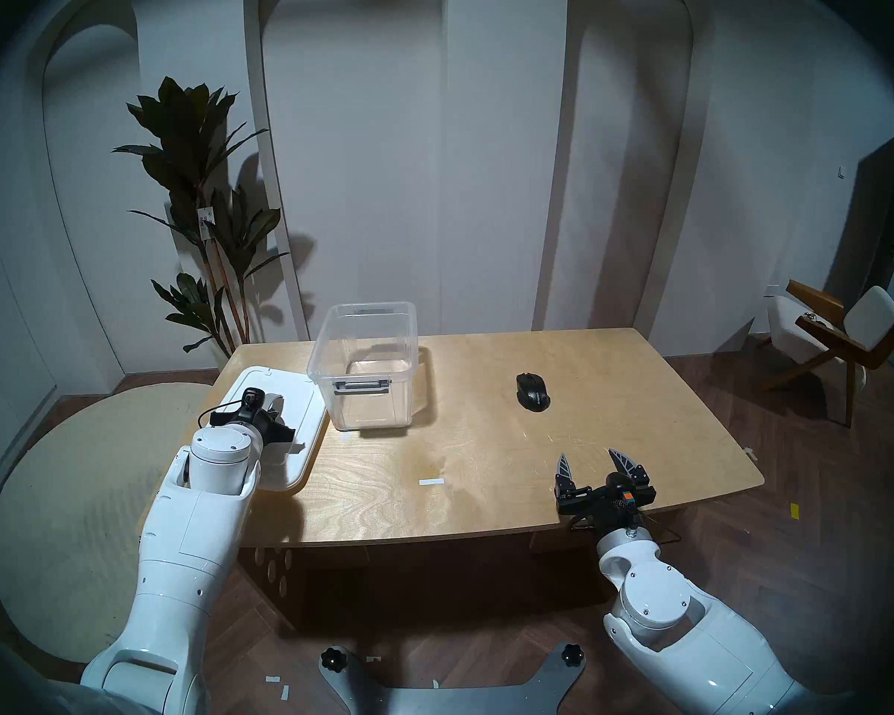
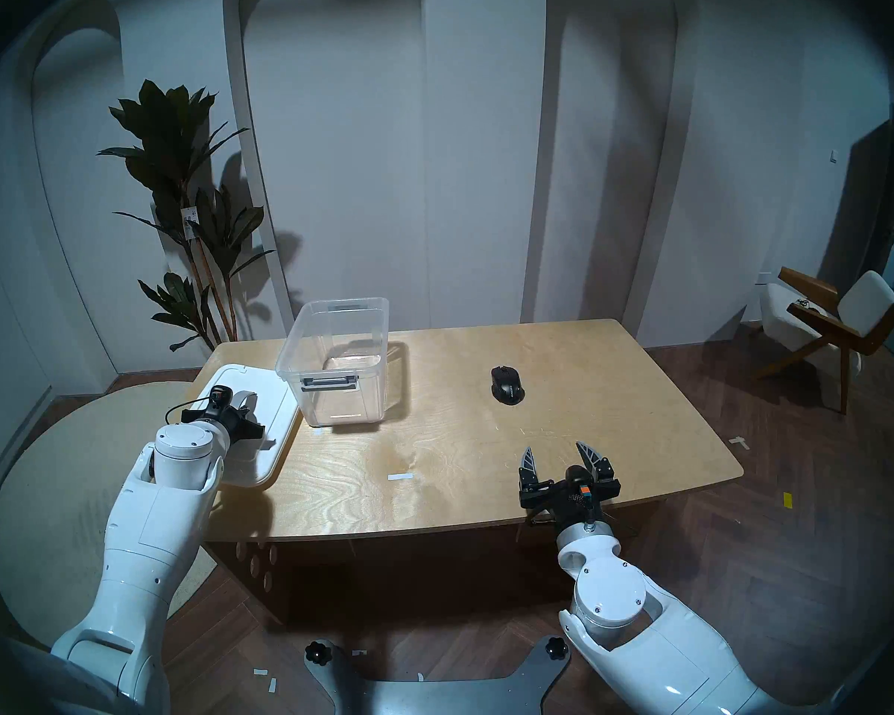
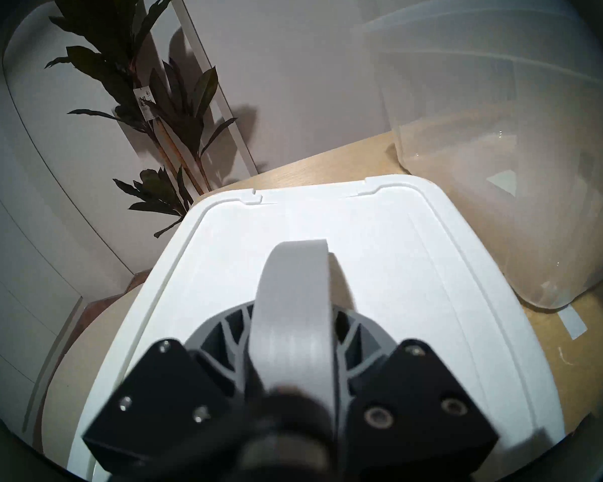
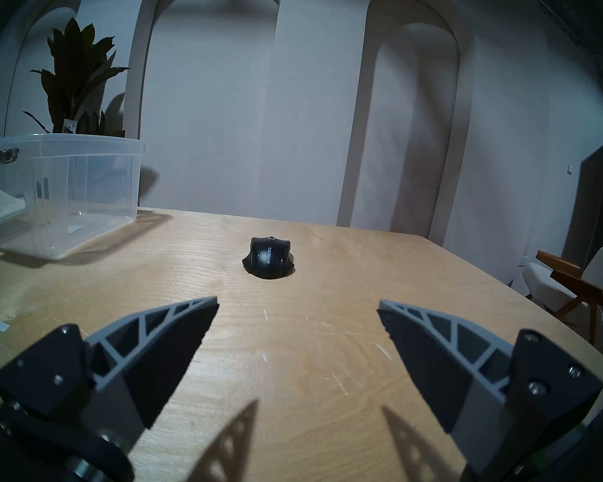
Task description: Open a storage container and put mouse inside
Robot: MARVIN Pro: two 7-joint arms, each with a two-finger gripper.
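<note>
Two arms reach over our table [image 1: 486, 492]. From the head, our left gripper [image 1: 274, 414] clamps the lid [image 1: 300, 430], the storage container [image 1: 367, 368] just right. Left wrist: fingers [image 3: 223, 335] pinch the handle [image 3: 293, 307]. Right wrist: our right gripper [image 4: 298, 311] gapes empty, the mouse [image 4: 268, 262] ahead.

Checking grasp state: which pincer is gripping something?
The left pincer, shut on the lid's grey handle. The right pincer is open and empty, short of the mouse.

A furnished living-room or showroom-like interior: a pale plywood desk [image 1: 486, 492] ahead of the jaws, white arched wall panels [image 1: 352, 131] beyond, a tall dark-leaved potted plant [image 1: 197, 193], a white-cushioned wooden armchair [image 1: 837, 337], herringbone wood floor [image 1: 821, 518].
</note>
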